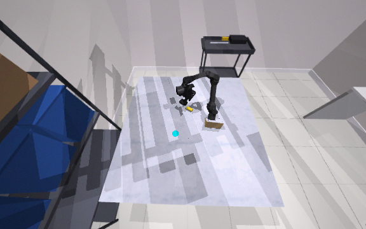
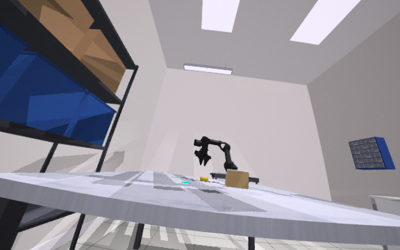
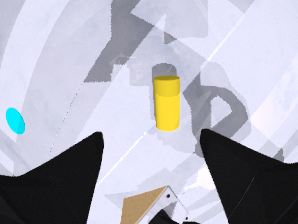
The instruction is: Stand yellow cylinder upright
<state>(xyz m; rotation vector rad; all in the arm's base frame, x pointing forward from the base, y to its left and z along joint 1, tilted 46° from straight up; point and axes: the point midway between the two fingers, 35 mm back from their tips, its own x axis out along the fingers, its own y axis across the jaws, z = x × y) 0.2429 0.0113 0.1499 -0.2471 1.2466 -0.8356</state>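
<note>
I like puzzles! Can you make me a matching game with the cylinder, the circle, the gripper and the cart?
1. cylinder
2. circle
3. gripper
4. cart

A. cyan, flat on the table
B. open, above the table
C. beyond the table, by the wall
D. yellow, lying down

1-D, 2-A, 3-B, 4-C

1. Wheelless-looking dark cart (image 1: 227, 51) standing beyond the table's far edge, carrying a black box (image 1: 237, 39).
2. Blue bins (image 1: 53, 127) (image 2: 54, 104) filling the tall shelving's lower level.
3. Blue-sided drawer cabinet (image 2: 385, 153) hanging on the right wall.
</note>
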